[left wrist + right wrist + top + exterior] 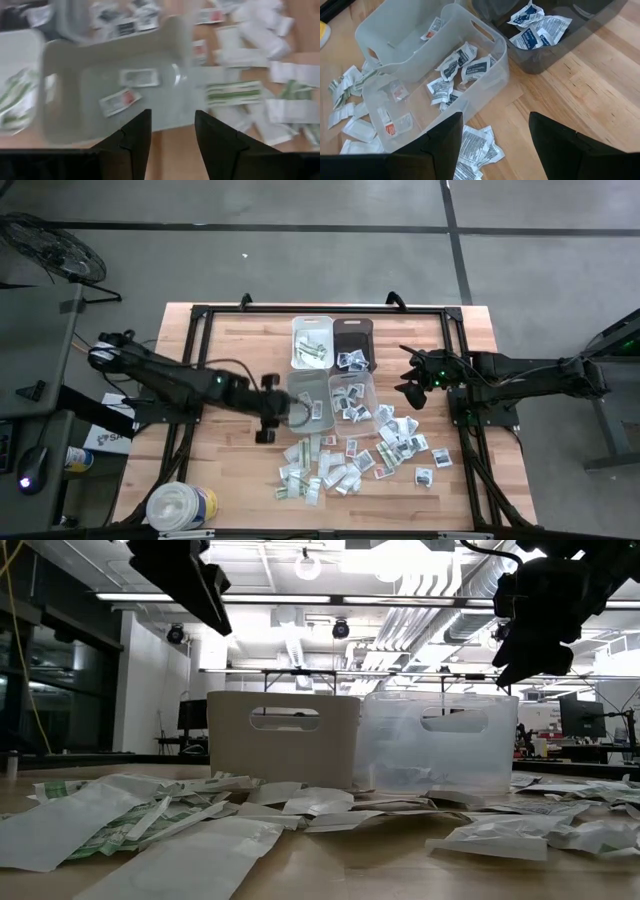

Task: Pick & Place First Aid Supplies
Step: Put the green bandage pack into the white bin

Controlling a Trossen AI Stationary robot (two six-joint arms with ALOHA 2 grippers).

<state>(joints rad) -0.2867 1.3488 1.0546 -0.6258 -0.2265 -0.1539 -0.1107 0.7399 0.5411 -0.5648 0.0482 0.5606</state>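
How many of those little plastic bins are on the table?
4, in a two-by-two block mid-table: a white bin and a dark bin on the far row, two clear bins in front. None seems hidden.

No words or numbers can be made out: the packets [476, 67] carry dark, green or red print too small to read, and the round tub's [180, 506] yellow-blue label is illegible.
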